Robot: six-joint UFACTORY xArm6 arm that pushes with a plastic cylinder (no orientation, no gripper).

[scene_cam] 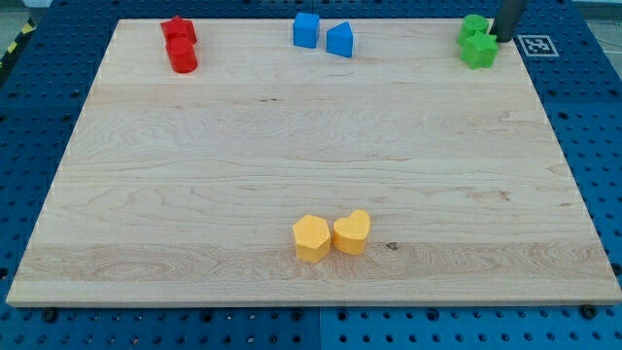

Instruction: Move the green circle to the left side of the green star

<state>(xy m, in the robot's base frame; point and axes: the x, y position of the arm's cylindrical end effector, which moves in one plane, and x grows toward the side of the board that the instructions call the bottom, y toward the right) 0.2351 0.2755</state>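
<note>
A: Green circle point(474, 26) at the view's top right corner of the desk point(292, 146), pressed against the green star point(479, 51) just below it. Hard to say for certain which of the two is which at this size; upper one taken for the circle.

B: And my tip point(501, 39)?

A: Dark rod at the view's right of the pair, very close to both, lower end about level with the seam between them. No gripper on this rig, so nothing to call wide or narrow, nothing held.

B: Handling?

A: Small, rigid, probably light; likely to slide easily on smooth wood. No taking hold, only pushing. Round flank prone to rolling off the tip, so contact best made square on the side opposite the intended travel.

B: Room?

A: Tight up there. Desk's top edge just above the circle, right edge near the rod. Wide bare wood toward the view's left and bottom. Blue cube point(306, 30) and blue triangular block point(339, 40) close together along the top; red pair point(180, 44) far left; yellow pair point(331, 236) near the bottom. Risk: dragging the star along while the two touch.
</note>
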